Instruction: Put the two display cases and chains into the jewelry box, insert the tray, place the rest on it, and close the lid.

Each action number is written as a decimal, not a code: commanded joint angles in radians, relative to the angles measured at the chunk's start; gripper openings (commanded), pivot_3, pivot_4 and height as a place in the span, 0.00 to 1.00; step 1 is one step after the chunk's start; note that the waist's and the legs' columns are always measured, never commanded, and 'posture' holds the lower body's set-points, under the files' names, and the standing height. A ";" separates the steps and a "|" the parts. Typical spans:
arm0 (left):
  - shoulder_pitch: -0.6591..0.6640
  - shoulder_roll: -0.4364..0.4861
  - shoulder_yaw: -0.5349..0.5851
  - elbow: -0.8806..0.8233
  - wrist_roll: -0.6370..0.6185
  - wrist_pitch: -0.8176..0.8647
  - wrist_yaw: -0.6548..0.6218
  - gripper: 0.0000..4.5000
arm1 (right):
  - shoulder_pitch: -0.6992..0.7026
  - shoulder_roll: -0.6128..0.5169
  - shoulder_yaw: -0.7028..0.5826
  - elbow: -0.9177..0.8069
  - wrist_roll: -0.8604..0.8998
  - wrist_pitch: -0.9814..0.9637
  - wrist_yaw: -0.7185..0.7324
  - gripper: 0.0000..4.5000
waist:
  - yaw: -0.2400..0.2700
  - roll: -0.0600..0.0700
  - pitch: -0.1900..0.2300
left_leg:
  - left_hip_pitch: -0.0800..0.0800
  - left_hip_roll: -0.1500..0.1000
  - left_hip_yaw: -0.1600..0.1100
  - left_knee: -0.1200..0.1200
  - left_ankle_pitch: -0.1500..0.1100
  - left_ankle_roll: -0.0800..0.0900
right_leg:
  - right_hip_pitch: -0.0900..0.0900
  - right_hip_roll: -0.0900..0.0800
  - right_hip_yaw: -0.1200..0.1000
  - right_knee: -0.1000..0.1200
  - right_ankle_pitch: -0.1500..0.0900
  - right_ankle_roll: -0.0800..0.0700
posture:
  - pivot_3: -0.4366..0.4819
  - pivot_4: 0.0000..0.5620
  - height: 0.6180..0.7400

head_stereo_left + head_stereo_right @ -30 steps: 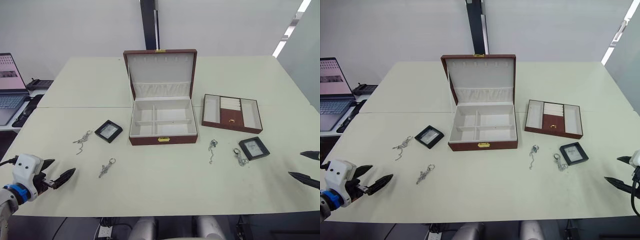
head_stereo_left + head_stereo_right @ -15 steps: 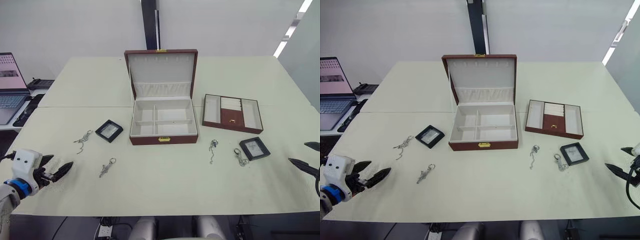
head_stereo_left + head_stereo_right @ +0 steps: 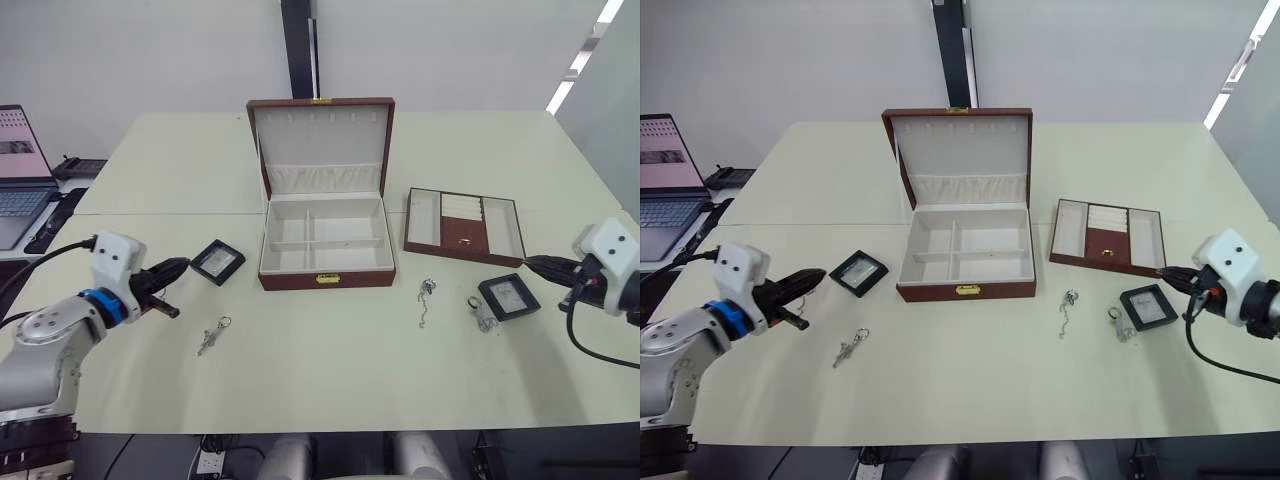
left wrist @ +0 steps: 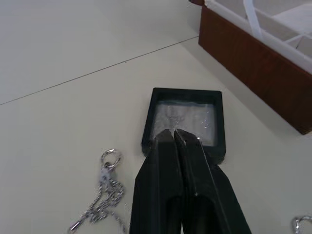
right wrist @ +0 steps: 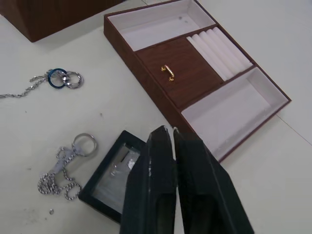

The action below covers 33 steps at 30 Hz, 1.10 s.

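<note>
The jewelry box (image 3: 325,270) stands open mid-table, its lid (image 3: 320,140) upright behind it. To its right lies the tray (image 3: 463,227). One display case (image 3: 217,261) lies left of the box, and my left gripper (image 3: 183,264) hovers shut just beside it, tips over its near edge (image 4: 185,122). A chain (image 4: 105,187) lies under that gripper; another chain with a ring (image 3: 213,335) lies nearer me. The other display case (image 3: 507,296) lies right of centre, with my shut right gripper (image 3: 530,263) above its far edge. Two chains (image 3: 425,298) (image 3: 480,312) lie left of it.
A laptop (image 3: 20,190) and dark items (image 3: 80,165) sit on the desk at the far left. A seam (image 3: 170,213) runs across the table behind the left case. Bare tabletop lies between me and the box.
Both arms have swung in from the table's near corners to the display cases. Both grippers have gone from open to shut, with nothing held.
</note>
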State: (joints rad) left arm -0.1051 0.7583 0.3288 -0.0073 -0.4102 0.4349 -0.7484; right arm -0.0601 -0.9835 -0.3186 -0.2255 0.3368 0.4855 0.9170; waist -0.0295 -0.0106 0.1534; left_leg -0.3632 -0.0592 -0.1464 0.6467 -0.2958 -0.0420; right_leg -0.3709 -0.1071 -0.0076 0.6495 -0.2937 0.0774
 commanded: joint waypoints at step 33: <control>-0.408 -0.207 -0.310 0.153 0.181 0.161 0.122 0.00 | -0.637 0.528 0.556 0.409 -0.286 -0.017 -0.160 0.01 | -0.012 -0.001 0.000 | -0.003 -0.002 0.001 0.002 0.002 -0.003 | -0.013 -0.001 0.000 0.012 0.000 0.000 | 0.48 0.27 1.00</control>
State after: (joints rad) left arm -0.4949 0.5542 0.0304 0.1707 -0.2233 0.5910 -0.6040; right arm -0.6859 -0.4619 0.2412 0.2337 0.0480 0.4700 0.7431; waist -0.0418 -0.0113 0.1535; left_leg -0.3661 -0.0609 -0.1455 0.6484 -0.2941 -0.0450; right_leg -0.3845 -0.1086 -0.0072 0.6619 -0.2933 0.0770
